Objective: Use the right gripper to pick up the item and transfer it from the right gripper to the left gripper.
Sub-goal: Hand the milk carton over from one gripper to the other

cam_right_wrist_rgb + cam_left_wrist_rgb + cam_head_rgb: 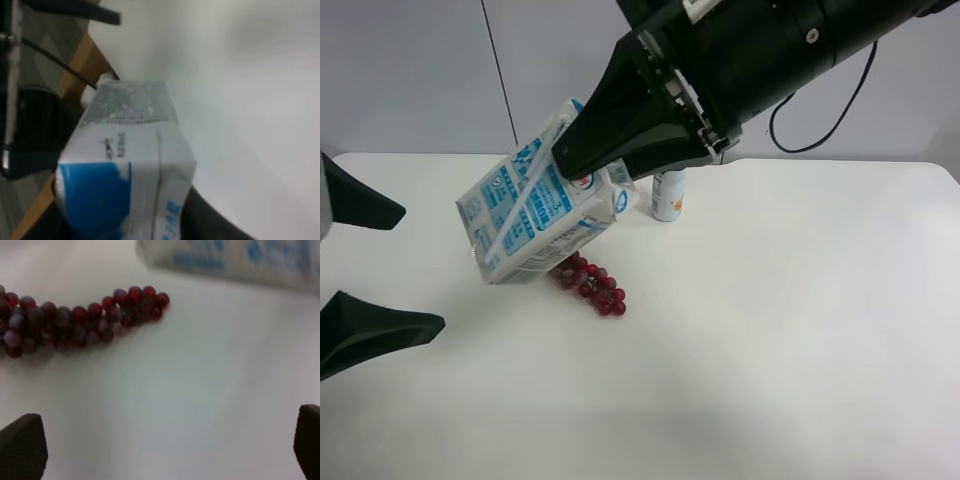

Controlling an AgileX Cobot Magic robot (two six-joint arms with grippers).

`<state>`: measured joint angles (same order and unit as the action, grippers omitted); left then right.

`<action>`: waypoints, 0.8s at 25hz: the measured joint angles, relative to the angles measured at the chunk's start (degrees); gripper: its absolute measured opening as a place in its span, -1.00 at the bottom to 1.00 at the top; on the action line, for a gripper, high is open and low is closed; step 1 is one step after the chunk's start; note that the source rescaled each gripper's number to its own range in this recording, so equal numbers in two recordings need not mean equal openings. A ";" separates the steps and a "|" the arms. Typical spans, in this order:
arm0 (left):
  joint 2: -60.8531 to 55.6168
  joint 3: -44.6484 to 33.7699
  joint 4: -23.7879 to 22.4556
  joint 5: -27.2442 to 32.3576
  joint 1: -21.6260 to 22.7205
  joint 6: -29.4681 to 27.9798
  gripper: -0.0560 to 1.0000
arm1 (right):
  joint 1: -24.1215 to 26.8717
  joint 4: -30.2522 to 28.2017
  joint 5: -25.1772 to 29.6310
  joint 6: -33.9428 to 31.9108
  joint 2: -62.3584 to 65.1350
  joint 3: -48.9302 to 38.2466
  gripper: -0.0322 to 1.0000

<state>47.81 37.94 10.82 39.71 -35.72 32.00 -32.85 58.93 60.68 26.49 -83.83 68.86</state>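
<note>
A blue and white milk carton (525, 225) hangs tilted above the white table (770, 330). My right gripper (575, 160) is shut on its top end; the arm comes in from the upper right. The right wrist view shows the carton (125, 175) close up between the jaws, with one dark finger (210, 220) beside it. My left gripper (425, 268) is open and empty at the exterior high view's left edge, a short way from the carton. In the left wrist view its fingertips (22, 445) stand wide apart, and the carton's edge (240, 257) shows beyond.
A bunch of dark red grapes (592, 283) lies on the table just under the carton; it also shows in the left wrist view (75, 320). A small white bottle (668, 195) stands behind, partly hidden by the right arm.
</note>
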 joint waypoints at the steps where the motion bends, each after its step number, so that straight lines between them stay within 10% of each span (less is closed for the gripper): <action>1: 0.56 0.49 0.00 -0.12 0.00 0.00 1.00 | -1.04 0.16 -1.17 -0.19 0.00 0.00 -0.94; 20: 2.06 5.65 -2.31 3.61 0.00 5.83 1.00 | -7.21 6.52 -14.00 -0.34 -3.81 0.00 -0.94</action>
<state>49.87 43.60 8.50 43.31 -35.72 37.83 -40.05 65.44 46.68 26.15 -87.64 68.86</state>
